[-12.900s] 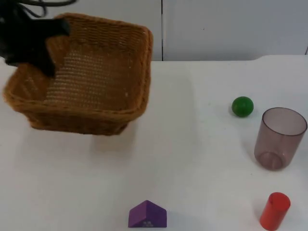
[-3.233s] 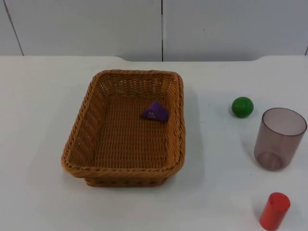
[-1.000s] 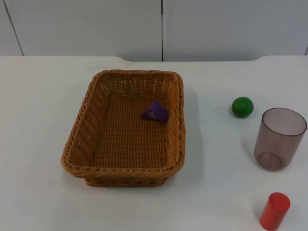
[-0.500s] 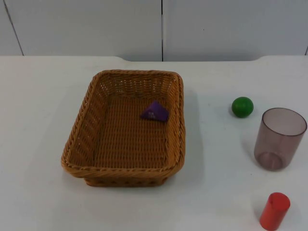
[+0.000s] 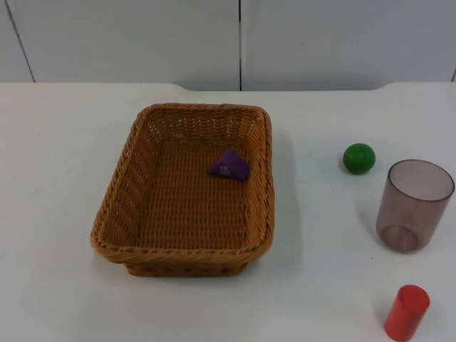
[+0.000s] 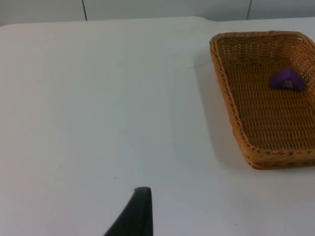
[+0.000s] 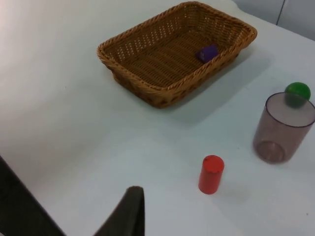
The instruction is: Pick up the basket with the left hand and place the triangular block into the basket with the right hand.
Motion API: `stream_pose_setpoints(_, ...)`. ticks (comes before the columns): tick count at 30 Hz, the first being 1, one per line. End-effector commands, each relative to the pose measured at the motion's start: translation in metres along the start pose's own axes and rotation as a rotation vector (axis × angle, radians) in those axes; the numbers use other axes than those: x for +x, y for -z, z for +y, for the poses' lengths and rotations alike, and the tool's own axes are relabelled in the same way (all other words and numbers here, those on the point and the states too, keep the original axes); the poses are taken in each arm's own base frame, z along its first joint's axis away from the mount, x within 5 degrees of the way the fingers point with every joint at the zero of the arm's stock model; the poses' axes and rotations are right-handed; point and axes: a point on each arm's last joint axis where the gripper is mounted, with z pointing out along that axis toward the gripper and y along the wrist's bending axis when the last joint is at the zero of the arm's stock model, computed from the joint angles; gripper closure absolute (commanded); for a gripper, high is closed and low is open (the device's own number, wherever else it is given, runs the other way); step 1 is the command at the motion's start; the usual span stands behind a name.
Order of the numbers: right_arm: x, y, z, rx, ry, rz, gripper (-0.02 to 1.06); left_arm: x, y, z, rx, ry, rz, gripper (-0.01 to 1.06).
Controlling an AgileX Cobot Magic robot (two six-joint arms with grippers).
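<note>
Table top (image 5: 57, 142) in white runs back to the grey partition wall (image 5: 142, 35), and the things on it are laid out across its width. At the left, the left gripper (image 6: 140, 212) is held over bare table, well apart from the basket (image 5: 117, 203); whether it is open or closed cannot be told. The basket, woven of brown wicker and rectangular, is set flat on the table left of the middle, with no gripper touching it. Inside it, the triangular block (image 5: 229, 165), purple, is found lying on the woven floor near the far right corner, close to the right wall and below the rim. The same block is seen in the left wrist view (image 6: 287, 79) and in the right wrist view (image 7: 207, 52), in both cases within the basket walls (image 6: 221, 73) (image 7: 147, 91). To the right of the basket, well apart from it, a green ball (image 5: 358, 157) is placed on the table. Just in front of it, nearer the right edge, a translucent cup (image 5: 414, 205) is stood upright with its mouth open upward, and its base is seen through the wall. Nearer the front, a red cylinder (image 5: 407, 311) is stood upright, apart from the cup. The right gripper (image 7: 130, 211) is held above the table on this side, nearer the red cylinder than the basket; its state cannot be told either.
</note>
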Motion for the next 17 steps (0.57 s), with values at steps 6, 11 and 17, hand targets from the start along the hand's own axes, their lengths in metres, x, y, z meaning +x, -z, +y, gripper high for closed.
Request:
stream_pose_setpoints(6,0.0007,-0.0035,0.0011,0.157,-0.085,0.014,-0.01,0.0010,-0.0007,-0.0007,0.008,0.015,0.002,0.00)
stream_pose_setpoints(11,-0.0002,-0.0052,0.0016,0.277,-0.147,0.022,-0.01,0.0010,-0.0007,-0.0007,0.008,0.015,0.002,0.00)
stream_pose_setpoints(17,-0.0009,-0.0066,0.0017,0.381,-0.201,0.029,-0.01,0.0010,-0.0007,-0.0007,0.008,0.015,0.002,0.00)
